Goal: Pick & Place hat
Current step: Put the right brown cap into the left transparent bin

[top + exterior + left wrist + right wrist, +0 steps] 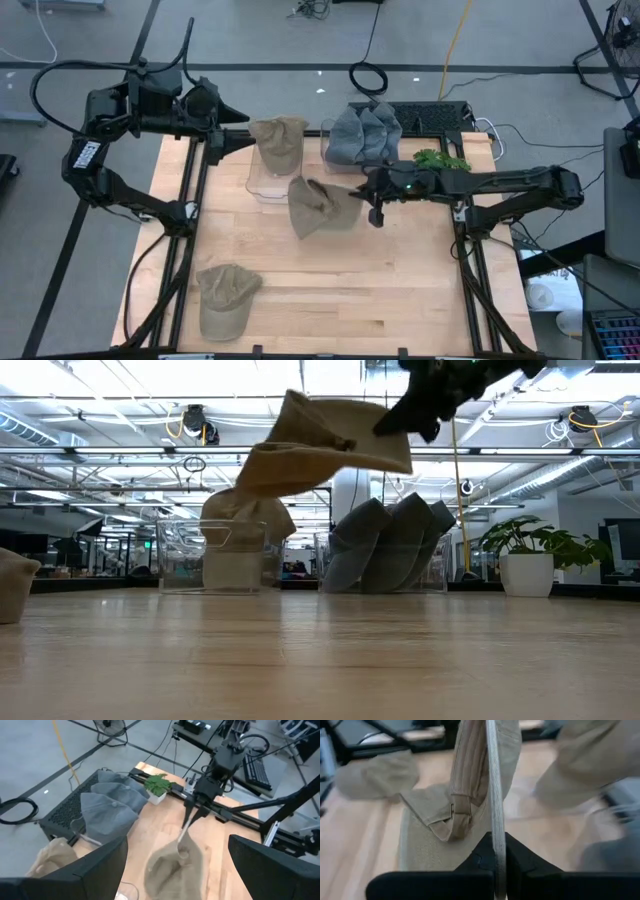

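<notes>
My right gripper (374,212) is shut on a tan cap (320,205) and holds it above the middle of the table; the low view shows the cap (310,445) high in the air. A second tan cap (225,298) lies flat on the table near its near left corner. A third tan cap (278,140) sits in a clear bin (262,185) at the far edge. My left gripper (235,140) waits open just left of that bin, touching nothing. My right gripper pinches the tan cap's brim (495,820) between its two fingers, with the brim standing edge-on in the jaws. The fingers come slanting down from the table's right side. The cap is lifted clear of the table and hangs out to the left of the fingers, crown (465,765) and back strap loose.
A second clear bin with several grey caps (365,130) stands beside the tan-cap bin at the far edge. A small potted plant (440,158) sits at the far right. The black frame rails (470,260) run along both table sides.
</notes>
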Tool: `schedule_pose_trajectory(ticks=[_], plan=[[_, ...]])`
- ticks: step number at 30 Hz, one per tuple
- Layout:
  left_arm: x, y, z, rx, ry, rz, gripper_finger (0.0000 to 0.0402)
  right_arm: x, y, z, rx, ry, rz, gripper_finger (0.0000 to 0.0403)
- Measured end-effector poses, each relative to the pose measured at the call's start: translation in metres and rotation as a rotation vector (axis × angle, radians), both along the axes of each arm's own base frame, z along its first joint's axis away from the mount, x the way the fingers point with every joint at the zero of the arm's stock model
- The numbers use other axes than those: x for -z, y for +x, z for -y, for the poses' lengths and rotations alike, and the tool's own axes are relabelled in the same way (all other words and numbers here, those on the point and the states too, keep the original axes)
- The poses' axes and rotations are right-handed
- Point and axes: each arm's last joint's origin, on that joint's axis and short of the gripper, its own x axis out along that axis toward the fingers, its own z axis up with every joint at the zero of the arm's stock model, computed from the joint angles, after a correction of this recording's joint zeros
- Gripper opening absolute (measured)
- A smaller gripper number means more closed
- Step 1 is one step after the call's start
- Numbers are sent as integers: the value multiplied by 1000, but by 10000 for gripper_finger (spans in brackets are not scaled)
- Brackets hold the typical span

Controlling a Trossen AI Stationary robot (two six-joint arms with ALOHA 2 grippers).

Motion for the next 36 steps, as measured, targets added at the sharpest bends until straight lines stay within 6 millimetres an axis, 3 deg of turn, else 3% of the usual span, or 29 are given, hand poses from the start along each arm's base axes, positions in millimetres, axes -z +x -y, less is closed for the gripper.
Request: schedule_pose_trajectory(ticks=[10, 18, 36], plan=[[-1, 1, 0, -21, -49, 23, 351, -21, -5, 1, 25, -179, 135, 0], [-1, 1, 0, -32, -90, 31, 351, -30, -3, 2, 53, -436, 156, 0], [-1, 1, 0, -67, -163, 44, 351, -41, -1, 2, -141, -1095, 86, 0]])
